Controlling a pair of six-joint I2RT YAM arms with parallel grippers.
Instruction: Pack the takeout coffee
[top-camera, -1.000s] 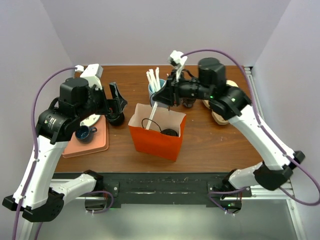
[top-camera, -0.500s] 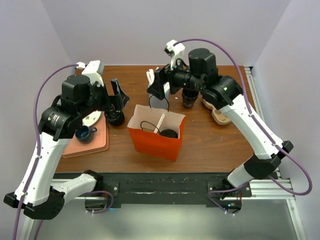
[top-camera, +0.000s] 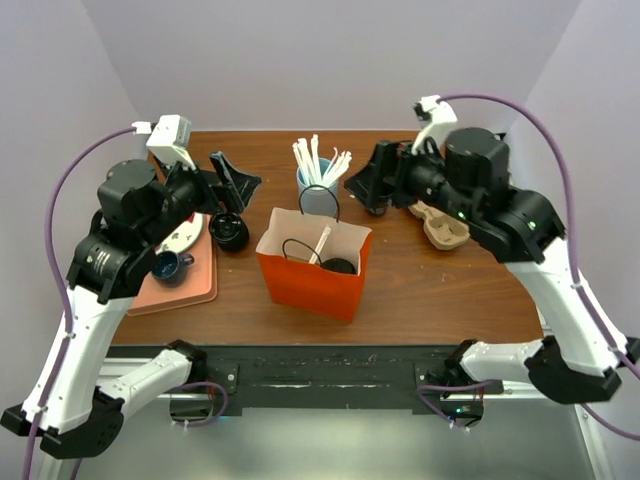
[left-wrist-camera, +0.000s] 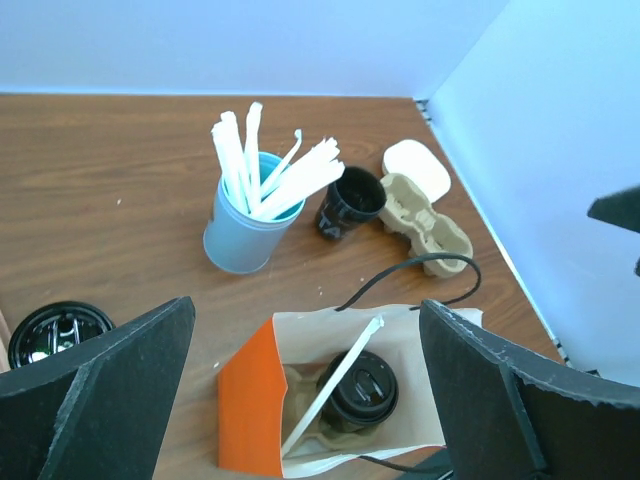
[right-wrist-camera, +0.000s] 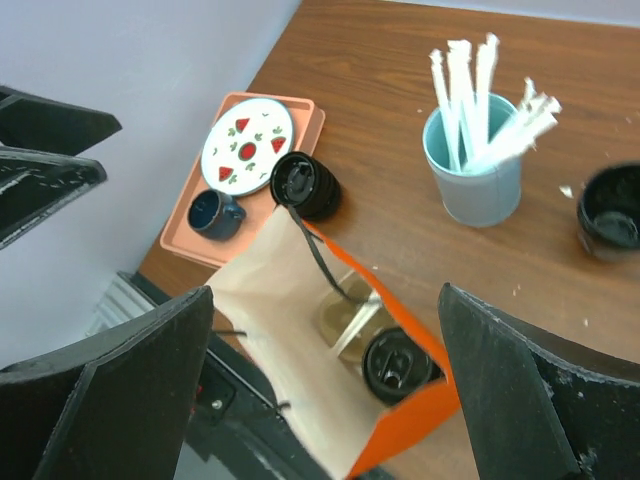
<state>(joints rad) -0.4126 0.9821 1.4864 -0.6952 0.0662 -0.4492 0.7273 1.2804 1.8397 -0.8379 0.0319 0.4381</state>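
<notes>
The takeout coffee (top-camera: 340, 266), a dark cup with a round black lid (left-wrist-camera: 365, 390), stands inside the open orange paper bag (top-camera: 305, 285) on a cardboard insert. A white straw (top-camera: 322, 242) leans in the bag beside it. My right gripper (top-camera: 373, 183) hangs open and empty above the table, right of the blue straw holder and behind the bag; its view looks down into the bag (right-wrist-camera: 265, 300) at the lid (right-wrist-camera: 393, 367). My left gripper (top-camera: 236, 178) is open and empty, up over the left side near a second black-lidded cup (top-camera: 228, 232).
A blue straw holder (top-camera: 315, 190) full of white straws stands behind the bag. An open black cup (left-wrist-camera: 350, 200) and a cardboard cup carrier (top-camera: 445, 225) sit at the back right. The orange tray (top-camera: 185, 290) at the left bears a plate (top-camera: 185, 238) and a dark blue mug (top-camera: 165, 266).
My right gripper opened and let go of the white straw, which now rests in the bag, then drew back to the right. The left arm lifted slightly toward the left.
</notes>
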